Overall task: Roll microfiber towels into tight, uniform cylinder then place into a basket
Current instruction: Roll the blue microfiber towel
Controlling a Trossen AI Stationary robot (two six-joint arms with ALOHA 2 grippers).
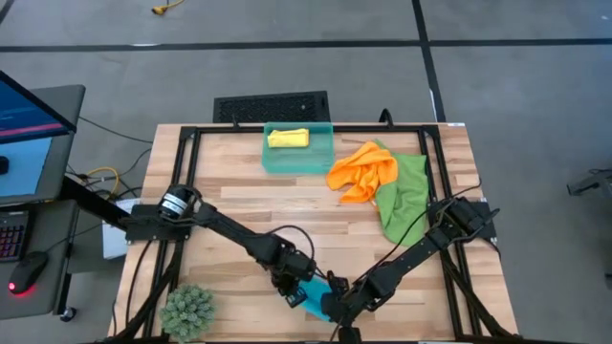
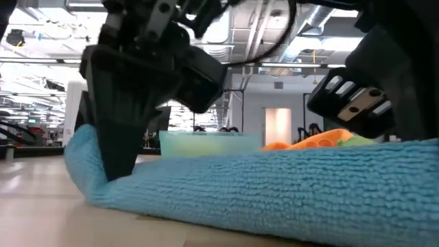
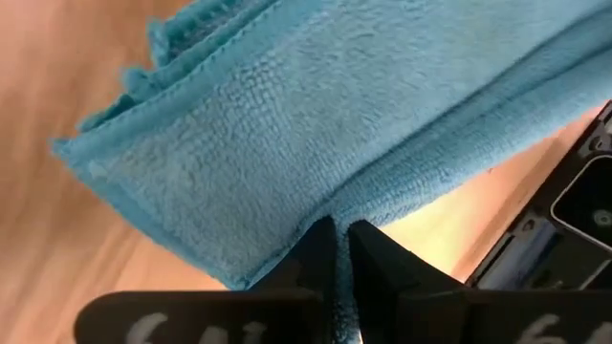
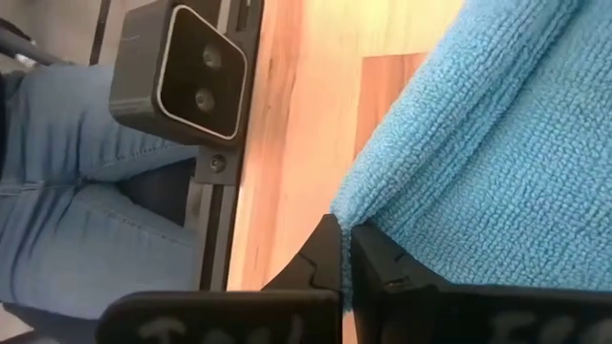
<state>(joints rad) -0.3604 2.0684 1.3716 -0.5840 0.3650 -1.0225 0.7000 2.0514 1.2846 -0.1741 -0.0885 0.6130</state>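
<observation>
A bright blue microfiber towel (image 1: 314,295), folded into a long band, lies on the table near its front edge, with both grippers on it. My left gripper (image 1: 296,289) is shut on its left part and my right gripper (image 1: 336,304) is shut on its right end. The teal basket (image 1: 321,159) stands at the far middle with a rolled yellow towel (image 1: 288,138) inside. Right of it, an orange towel (image 1: 362,172) and a green towel (image 1: 404,197) lie crumpled on the wood, the orange partly over the green. My left gripper (image 3: 342,241) pinches the folded long edge of the blue towel (image 3: 320,203) between its two fingers, several layers thick. The fingers (image 2: 115,161) slant down from above at the towel's left end. The towel rests on the table, that end slightly raised. My right gripper (image 4: 342,234) pinches a folded edge of the blue towel (image 4: 352,203) between its two fingers. The fingers slant down onto it from the right. The towel beyond them lies spread on the wood.
A small spiky green plant (image 1: 188,311) stands at the near left corner. A black grate (image 1: 271,105) lies beyond the table's far edge. The low camera (image 4: 182,72) sits at the front edge, with a person's legs in jeans (image 4: 86,229) behind it.
</observation>
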